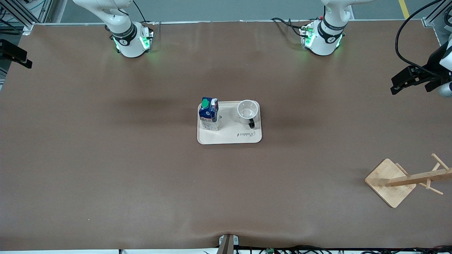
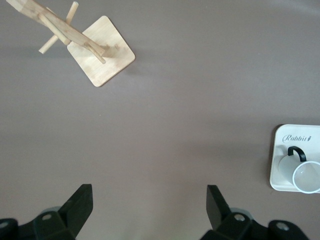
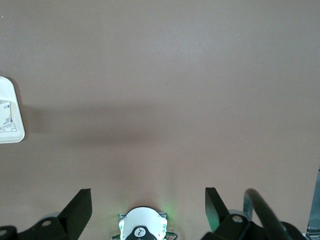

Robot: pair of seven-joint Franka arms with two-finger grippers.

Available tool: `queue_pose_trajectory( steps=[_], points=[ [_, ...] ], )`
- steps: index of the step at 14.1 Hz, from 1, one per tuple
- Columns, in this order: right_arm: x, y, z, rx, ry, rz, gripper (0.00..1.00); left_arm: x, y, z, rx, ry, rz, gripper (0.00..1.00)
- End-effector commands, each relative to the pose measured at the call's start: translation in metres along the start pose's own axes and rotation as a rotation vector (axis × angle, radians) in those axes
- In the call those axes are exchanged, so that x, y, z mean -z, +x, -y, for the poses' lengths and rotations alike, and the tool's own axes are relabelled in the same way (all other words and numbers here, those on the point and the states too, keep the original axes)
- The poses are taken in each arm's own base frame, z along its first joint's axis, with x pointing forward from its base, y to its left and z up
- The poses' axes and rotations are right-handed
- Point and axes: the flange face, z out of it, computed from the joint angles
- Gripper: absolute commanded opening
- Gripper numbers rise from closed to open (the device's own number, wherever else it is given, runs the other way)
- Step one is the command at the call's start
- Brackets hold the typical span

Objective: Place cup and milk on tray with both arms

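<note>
Cup (image 1: 247, 110) and milk (image 1: 209, 114) upright on tray (image 1: 229, 137); left gripper (image 2: 150, 207) and right gripper (image 3: 148, 206) raised over bare table, jaws apart

Worktop (image 1: 106, 169) is mostly bare brown surface. Mid-worktop obstacles: tray (image 1: 229, 137) with milk (image 1: 209, 114) upright at its right-arm end and cup (image 1: 247, 112) at its left-arm end, a bare gap of tray between them. Wooden rack (image 1: 402, 180) sits near the front camera at the left arm's end, well apart from the tray. My left tool (image 2: 150, 200) and right tool (image 3: 148, 200) both hang with fingers spread over bare worktop.
</note>
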Motion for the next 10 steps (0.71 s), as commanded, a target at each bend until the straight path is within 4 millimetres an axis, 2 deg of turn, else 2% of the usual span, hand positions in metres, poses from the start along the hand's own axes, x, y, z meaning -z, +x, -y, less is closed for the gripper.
queue_pose_trajectory(
  steps=[1,10],
  points=[
    [0.0041,-0.0056,-0.0022,0.002,-0.012,-0.002,1.00,0.0045,-0.0076,-0.0021,-0.010,-0.016,0.013,1.00],
    [0.0100,-0.0026,0.0015,0.011,0.015,-0.046,1.00,0.0116,-0.0095,-0.0092,-0.017,-0.017,0.002,1.00]
  ],
)
